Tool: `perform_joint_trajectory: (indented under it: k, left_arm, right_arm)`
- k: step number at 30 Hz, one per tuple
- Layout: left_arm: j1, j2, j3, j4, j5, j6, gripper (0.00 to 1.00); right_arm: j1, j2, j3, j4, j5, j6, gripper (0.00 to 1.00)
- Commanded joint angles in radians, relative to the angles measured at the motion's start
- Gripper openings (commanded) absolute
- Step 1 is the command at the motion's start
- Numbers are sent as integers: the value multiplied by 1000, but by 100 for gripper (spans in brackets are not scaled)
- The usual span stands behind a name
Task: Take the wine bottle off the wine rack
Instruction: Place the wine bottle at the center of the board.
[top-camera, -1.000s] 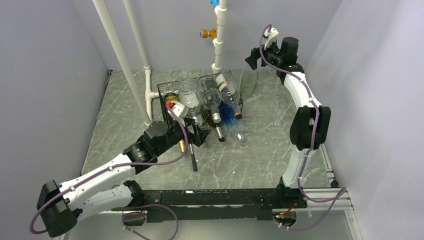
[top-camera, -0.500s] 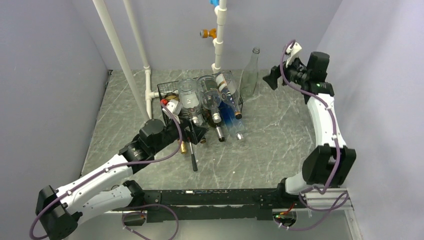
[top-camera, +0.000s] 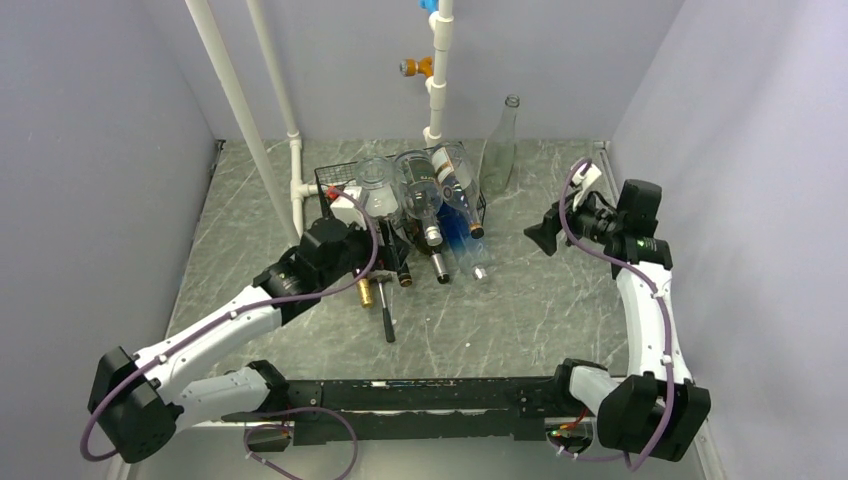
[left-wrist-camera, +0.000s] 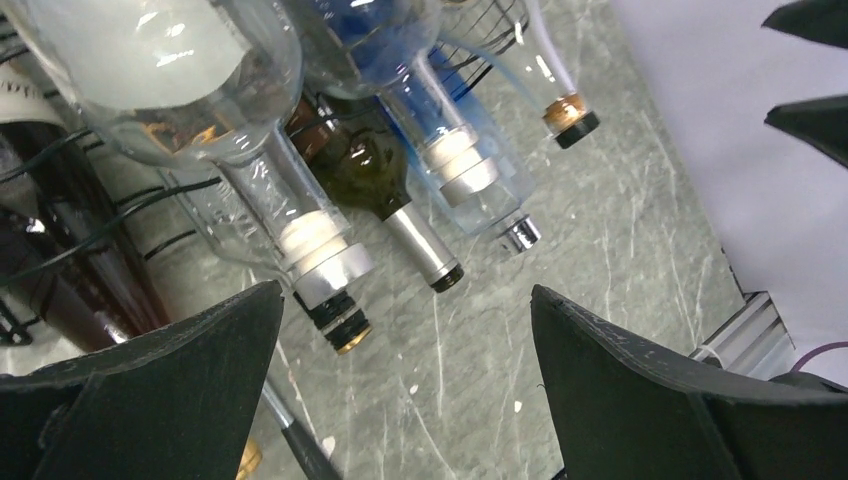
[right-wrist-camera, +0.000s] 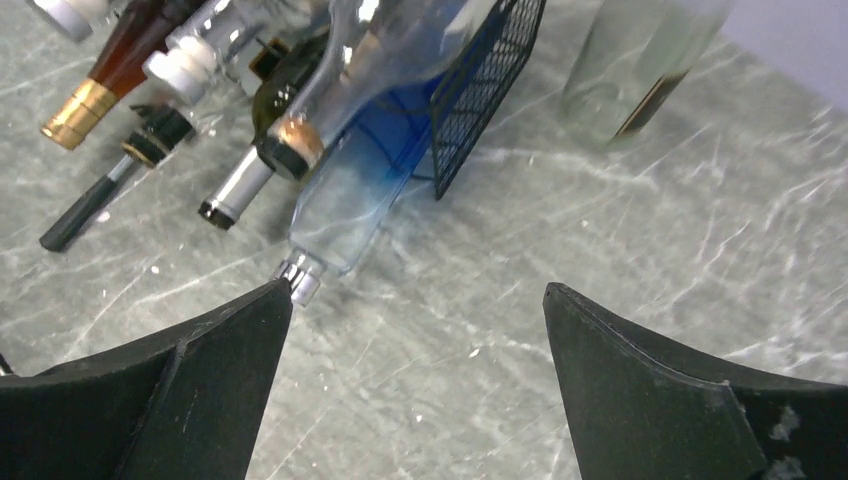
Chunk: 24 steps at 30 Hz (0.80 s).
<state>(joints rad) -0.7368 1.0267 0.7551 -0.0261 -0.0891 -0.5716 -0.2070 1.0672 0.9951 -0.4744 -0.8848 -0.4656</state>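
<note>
Your left claw (top-camera: 388, 255) is spread wide and empty, just before the necks jutting from the wine rack (top-camera: 481, 208) mid-tabletop (top-camera: 520, 310). A clear wine bottle (left-wrist-camera: 300, 235) lies on the rack, its neck pointing toward that claw. Your right claw (top-camera: 537, 232), also spread and empty, hovers right of the rack.

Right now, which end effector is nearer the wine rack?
Left. The left end effector sits open at the wine rack's front-left corner; the right end effector hangs open off to its right, apart.
</note>
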Motion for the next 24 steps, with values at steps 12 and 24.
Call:
perform_joint_trajectory:
  k: [12, 24]
  left_arm:
    - [11, 39, 189, -311, -231, -191, 99]
    - [4, 323, 544, -582, -363, -188, 86]
  right_arm:
    - [-85, -114, -139, 30, -147, -33, 100]
    - [-98, -145, -180, 62, -160, -18, 100]
